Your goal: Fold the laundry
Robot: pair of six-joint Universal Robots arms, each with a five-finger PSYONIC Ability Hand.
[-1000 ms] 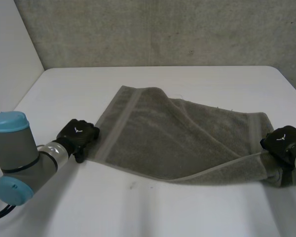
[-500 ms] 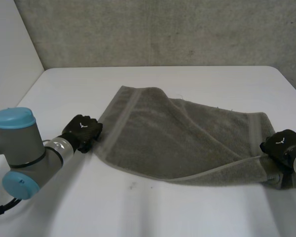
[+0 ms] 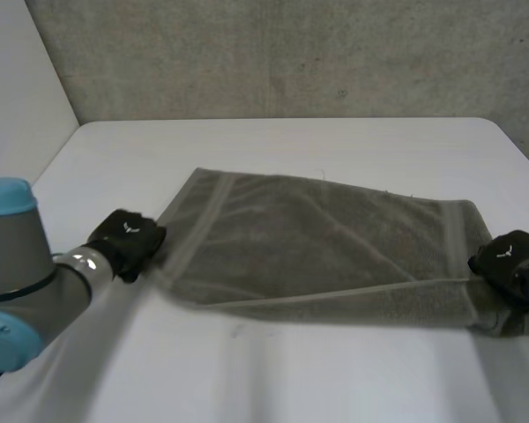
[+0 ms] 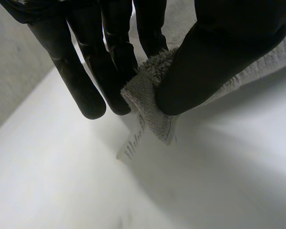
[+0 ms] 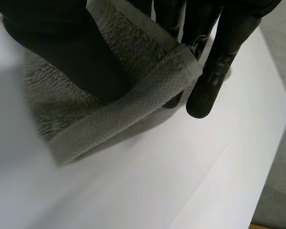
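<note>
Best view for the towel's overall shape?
Head view: the whole towel shows, stretched out. Left wrist view gives one corner pinched by the left hand; right wrist view, a hemmed corner in the right hand.

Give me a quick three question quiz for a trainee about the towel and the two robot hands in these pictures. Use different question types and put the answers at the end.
1. True or false: the left hand pinches a corner of the grey towel between thumb and fingers.
2. Where does the right hand hold the towel? A: at the end opposite the left hand. B: at its middle. C: nowhere, it hovers open above it.
3. Fill in: a small white ___ hangs from the corner in the left hand.
Key: 1 true. 2 A. 3 label.
</note>
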